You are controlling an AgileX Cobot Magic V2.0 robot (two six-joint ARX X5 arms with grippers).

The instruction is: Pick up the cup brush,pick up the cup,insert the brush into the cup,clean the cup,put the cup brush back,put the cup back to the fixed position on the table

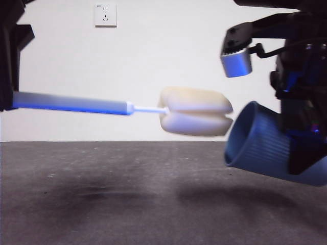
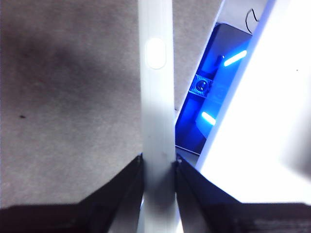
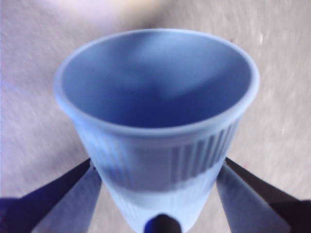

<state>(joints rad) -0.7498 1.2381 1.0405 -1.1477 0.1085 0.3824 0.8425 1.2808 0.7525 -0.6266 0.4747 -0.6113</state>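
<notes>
The cup brush [image 1: 122, 106] is held level above the table [image 1: 127, 194], its cream sponge head [image 1: 195, 118] pointing right at the cup's mouth. My left gripper [image 2: 158, 165] is shut on its grey handle [image 2: 156, 97] and enters the front view at the left edge [image 1: 7, 99]. The light blue ribbed cup [image 1: 260, 145] hangs on its side at the right, mouth toward the sponge, which sits just at its rim. My right gripper [image 3: 158, 199] is shut on the cup [image 3: 155, 121] low on its body.
A white wall with a socket [image 1: 105, 15] stands behind the table. The right arm's dark body [image 1: 301, 76] fills the upper right. Shadows lie on the table under both held things.
</notes>
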